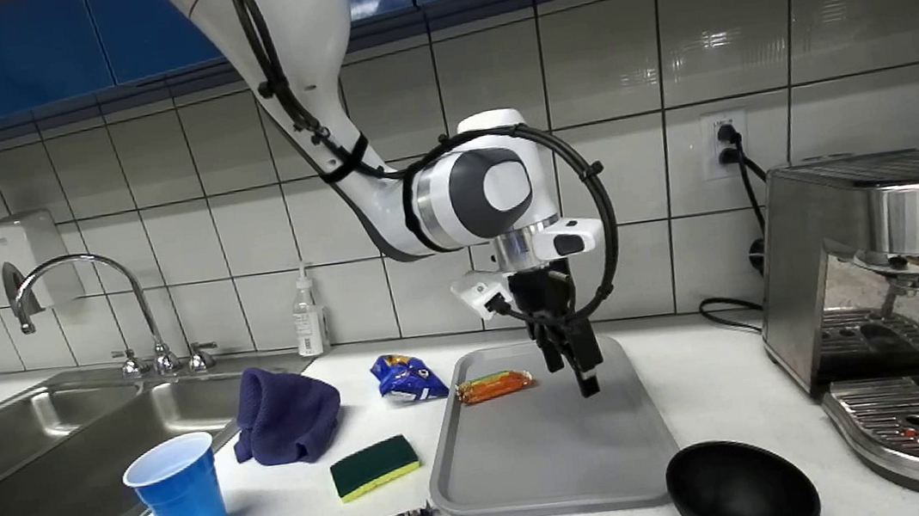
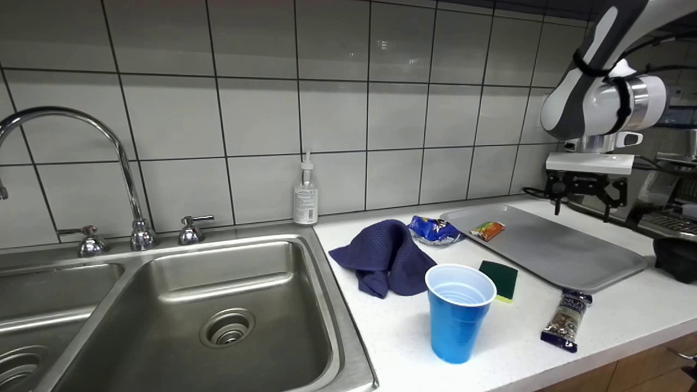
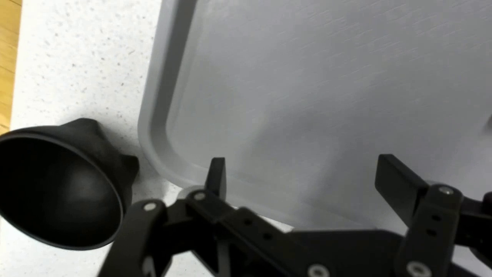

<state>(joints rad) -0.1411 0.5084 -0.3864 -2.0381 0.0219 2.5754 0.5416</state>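
My gripper [image 1: 572,373] hangs above the grey tray [image 1: 552,464], its jaws wide apart with nothing between them. In the wrist view, bare tray surface [image 3: 288,77] shows between and beyond the fingers [image 3: 396,184]. An orange-and-green wrapped snack [image 1: 494,386] lies on the tray near its left edge in that exterior view. The black bowl [image 3: 57,192] stands on the counter just outside a tray corner, to the left of the gripper [image 3: 301,165] in the wrist view. From another angle, the gripper [image 2: 582,211] is clearly raised above the tray [image 2: 566,250].
On the counter lie a blue foil packet [image 1: 408,378], a navy cloth [image 1: 287,416], a green-and-yellow sponge [image 1: 375,467] and a nut bar [image 2: 567,320]. A blue cup [image 2: 457,321] stands near the sink [image 2: 340,326]. A coffee machine [image 1: 834,206] flanks the tray; a soap bottle [image 2: 306,198] is by the wall.
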